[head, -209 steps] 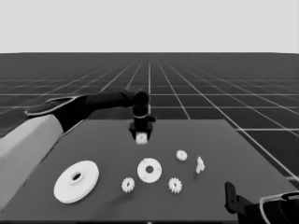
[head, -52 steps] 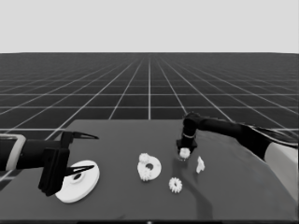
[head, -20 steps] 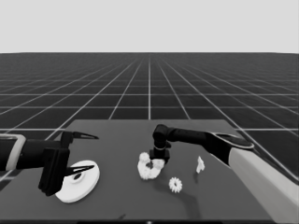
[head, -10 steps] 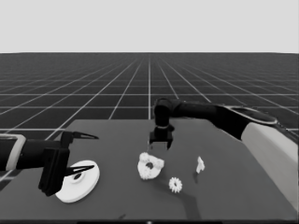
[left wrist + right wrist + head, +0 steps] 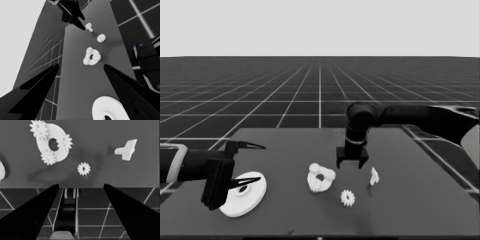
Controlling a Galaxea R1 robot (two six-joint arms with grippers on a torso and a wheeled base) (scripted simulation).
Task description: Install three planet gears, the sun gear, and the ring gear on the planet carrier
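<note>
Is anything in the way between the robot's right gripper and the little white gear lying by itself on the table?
Nothing visible is. The right gripper hangs open above the dark table, and the loose small white toothed gear lies on bare surface nearer the camera. The smaller round part with three gears and the thin white piece lie off to either side.

Gears on smaller round part (image 5: 92, 57)
</note>
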